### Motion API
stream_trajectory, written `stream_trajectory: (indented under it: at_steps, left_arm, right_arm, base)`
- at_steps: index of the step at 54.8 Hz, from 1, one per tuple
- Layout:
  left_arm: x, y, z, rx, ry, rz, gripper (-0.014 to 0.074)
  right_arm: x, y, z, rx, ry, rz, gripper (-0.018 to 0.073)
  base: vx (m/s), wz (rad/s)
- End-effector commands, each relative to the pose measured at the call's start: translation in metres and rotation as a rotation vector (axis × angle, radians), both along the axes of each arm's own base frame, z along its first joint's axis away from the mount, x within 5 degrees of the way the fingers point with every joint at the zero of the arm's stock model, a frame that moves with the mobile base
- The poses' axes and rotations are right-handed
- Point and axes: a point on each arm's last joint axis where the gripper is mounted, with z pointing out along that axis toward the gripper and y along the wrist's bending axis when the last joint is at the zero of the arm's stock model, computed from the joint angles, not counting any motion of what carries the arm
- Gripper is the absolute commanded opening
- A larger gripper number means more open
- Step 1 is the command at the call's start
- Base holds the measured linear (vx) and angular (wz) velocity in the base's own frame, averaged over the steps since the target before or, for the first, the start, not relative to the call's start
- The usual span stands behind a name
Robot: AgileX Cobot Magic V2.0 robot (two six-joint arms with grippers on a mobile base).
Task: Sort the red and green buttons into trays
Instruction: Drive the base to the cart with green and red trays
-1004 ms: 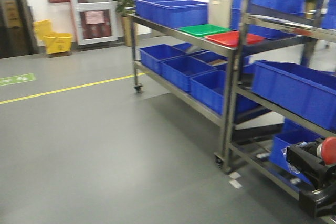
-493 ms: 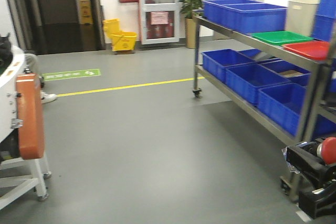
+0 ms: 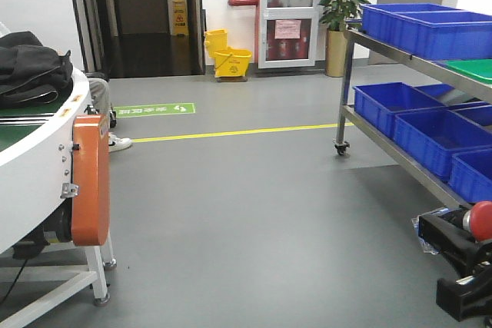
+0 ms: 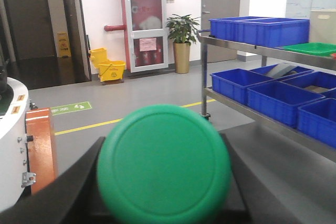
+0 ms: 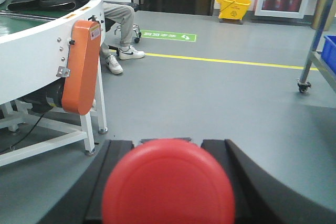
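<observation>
The green button [image 4: 164,164] is blurred, close against the left wrist lens. Its cap covers its own base and the tips of the left claw [image 4: 164,195], so their contact is unseen, and the bottom edge cuts the cap. The red button [image 5: 168,187] masks its base and the right claw [image 5: 169,153] likewise. In the front view the right edge crops that claw. On the rack [image 3: 347,82], the green tray [image 3: 473,69] shows one corner and the red tray [image 4: 333,55] is out of that view. The conveyor [image 5: 37,61] hides a seated person [image 5: 119,19] above the lap.
</observation>
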Motion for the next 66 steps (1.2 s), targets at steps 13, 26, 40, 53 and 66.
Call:
stream_trajectory:
  at_steps: [13, 26, 40, 53, 66]
  left_arm:
    - [-0.0042, -0.0039, 0.0151, -0.037, -0.079, -0.049, 0.0003]
    - [-0.0045, -0.0038, 0.0153, -0.037, -0.080, -0.049, 0.0003]
    - [-0.0044, -0.0038, 0.0152, -0.037, -0.079, -0.048, 0.0003]
    - [-0.0042, -0.0038, 0.0151, -0.036, -0.078, -0.049, 0.0003]
    - [-0.0042, -0.0038, 0.0151, -0.036, -0.078, -0.049, 0.0003]
  right_arm:
    - [0.0002, -0.0010, 0.0214, 0.029, -0.129, -0.009, -0.0009]
    - [0.0002, -0.0010, 0.0214, 0.029, -0.129, -0.009, -0.0009]
    - [0.0002, -0.0010, 0.0213, 0.029, -0.127, -0.009, -0.0009]
    - [0.0005, -0.0009, 0.0210, 0.028, -0.125, -0.009, -0.0009]
    - [0.0002, -0.0010, 0.0214, 0.029, -0.128, -0.009, -0.0009]
  base:
    - [0.39, 0.07]
    - [0.44, -0.04]
    - [0.48, -0.08]
    - [0.49, -0.06]
    - [0.49, 0.00]
